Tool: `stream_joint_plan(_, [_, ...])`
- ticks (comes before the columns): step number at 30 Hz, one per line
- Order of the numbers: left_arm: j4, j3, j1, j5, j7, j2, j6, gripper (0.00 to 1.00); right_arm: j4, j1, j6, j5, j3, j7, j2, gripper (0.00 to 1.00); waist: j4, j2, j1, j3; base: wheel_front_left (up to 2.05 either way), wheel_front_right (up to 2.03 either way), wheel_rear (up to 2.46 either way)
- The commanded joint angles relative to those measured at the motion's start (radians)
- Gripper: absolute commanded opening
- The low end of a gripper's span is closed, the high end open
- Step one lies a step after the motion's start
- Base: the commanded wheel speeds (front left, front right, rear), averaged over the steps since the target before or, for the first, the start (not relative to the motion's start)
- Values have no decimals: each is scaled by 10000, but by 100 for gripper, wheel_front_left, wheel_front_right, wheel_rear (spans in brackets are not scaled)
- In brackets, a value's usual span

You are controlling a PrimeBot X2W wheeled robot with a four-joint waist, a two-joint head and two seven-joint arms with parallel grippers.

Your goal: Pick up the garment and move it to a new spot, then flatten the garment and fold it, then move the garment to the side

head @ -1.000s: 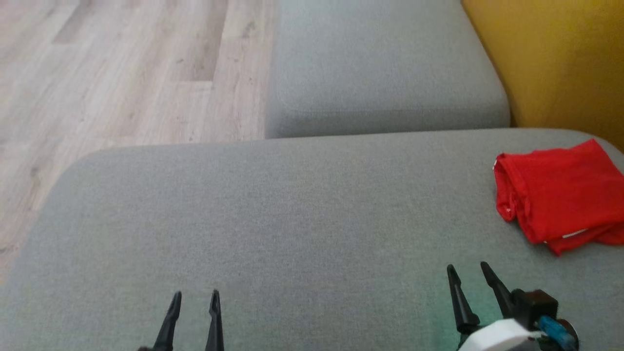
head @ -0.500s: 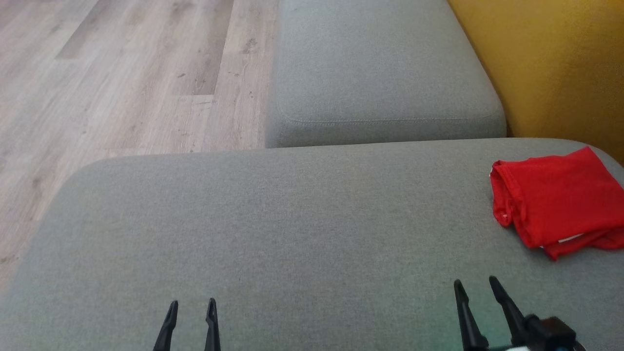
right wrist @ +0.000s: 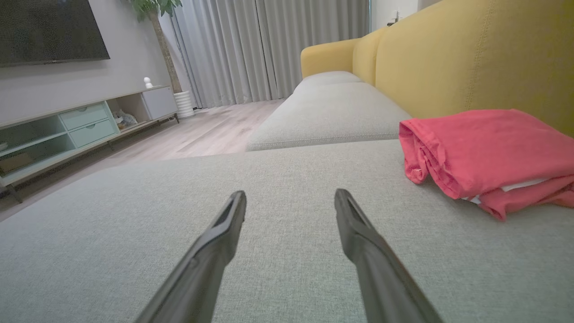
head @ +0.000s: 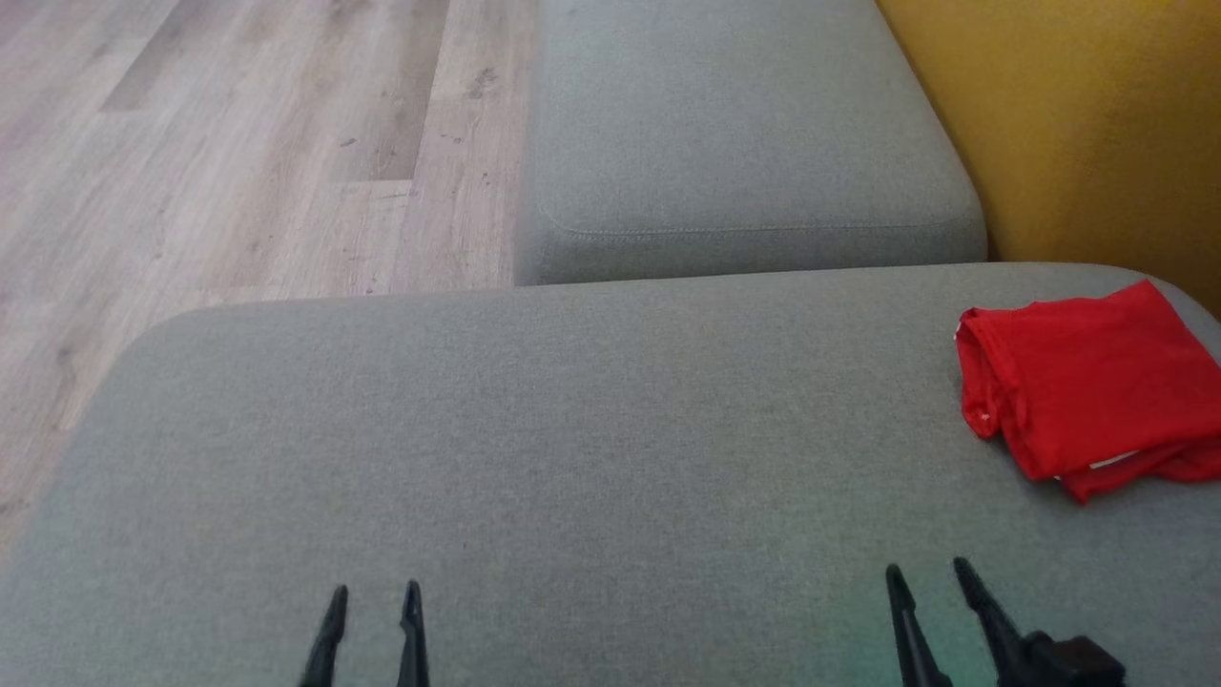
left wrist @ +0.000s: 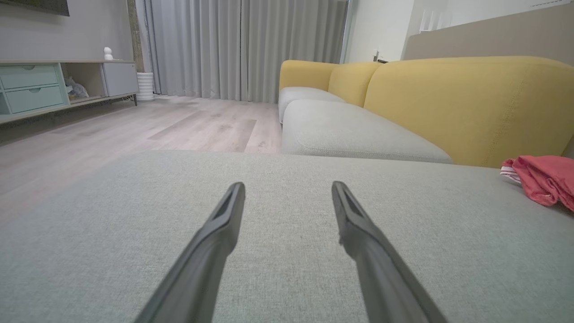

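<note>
At the far right corner of the grey seat cushion (head: 572,429), close against its right edge, we see the red garment (head: 1087,382) lying folded in a compact bundle, with a strip of white showing along its near side. Our left gripper (head: 375,589) shows at the near edge, toward the left, its two dark fingers spread wide with nothing between them. Our right gripper (head: 927,567) shows at the near edge toward the right, likewise wide open and empty, apart from the garment. Past the far edge we see a second grey cushion (head: 744,124), the yellow backrest (head: 1097,124) and the wooden floor (head: 238,143)
</note>
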Motion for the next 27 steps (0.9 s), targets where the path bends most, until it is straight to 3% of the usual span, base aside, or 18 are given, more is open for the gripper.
stream_joint_plan(1, [13,-9,-1,-8,3,-4,-12,0,29,1,0,2,8,4,0,0,-10,-1,0,10,0,0,0])
stream_joint_plan(6, [557,-13,90,-100,79,-8,-26,0,562,80,0,99,6,32,-1,0,-15,-1,0,24,0,0,0])
stream_joint_plan(27, [483,522,-496,-2598,710,-14,-333,0,464,-550,-1,2787,-251,568,-108,0,-79,-1,0,364,0,0,0])
